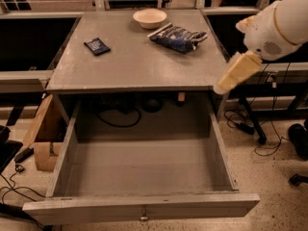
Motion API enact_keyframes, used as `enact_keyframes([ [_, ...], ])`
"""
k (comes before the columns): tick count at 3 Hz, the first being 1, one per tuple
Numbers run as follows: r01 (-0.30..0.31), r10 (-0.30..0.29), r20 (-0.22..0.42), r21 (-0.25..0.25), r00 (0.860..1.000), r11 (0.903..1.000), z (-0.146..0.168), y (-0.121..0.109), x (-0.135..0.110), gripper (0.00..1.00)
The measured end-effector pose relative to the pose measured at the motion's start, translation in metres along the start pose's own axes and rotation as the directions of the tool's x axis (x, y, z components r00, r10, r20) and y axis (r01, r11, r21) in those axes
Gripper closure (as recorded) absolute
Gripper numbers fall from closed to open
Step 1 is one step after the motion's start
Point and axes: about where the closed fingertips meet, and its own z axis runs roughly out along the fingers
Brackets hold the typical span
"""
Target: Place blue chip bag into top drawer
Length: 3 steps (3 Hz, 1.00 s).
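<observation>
The blue chip bag (178, 36) lies crinkled on the grey table top (130, 66) at the back right, next to a white bowl. The top drawer (139, 207) is pulled wide open below the table's front edge, with a small metal knob at its front centre; a black cable and a few dark things lie at its back. My gripper (237, 72) is a cream-coloured piece hanging from the white arm (281, 23) at the right. It hovers just off the table's right front corner, to the right of the bag and nearer the camera, and holds nothing that I can see.
A white bowl (149, 17) stands at the back centre of the table. A small flat dark blue packet (96, 45) lies at the left. A cardboard box (43, 138) and cables sit on the floor at the left. Cables and chair legs are at the right.
</observation>
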Motion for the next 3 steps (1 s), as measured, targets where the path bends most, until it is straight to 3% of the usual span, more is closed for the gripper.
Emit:
enact_keyframes([
  [1,-0.085,0.076,0.084,0.104,0.994,0.9909,0.036,-0.048,-0.025,0.0],
  [2,-0.204,0.175,0.172,0.17,0.969,0.9641,0.072,-0.091,-0.036,0.0],
  [3,-0.292,0.244,0.239,0.19,0.94,0.9375,0.108,-0.118,-0.025,0.0],
])
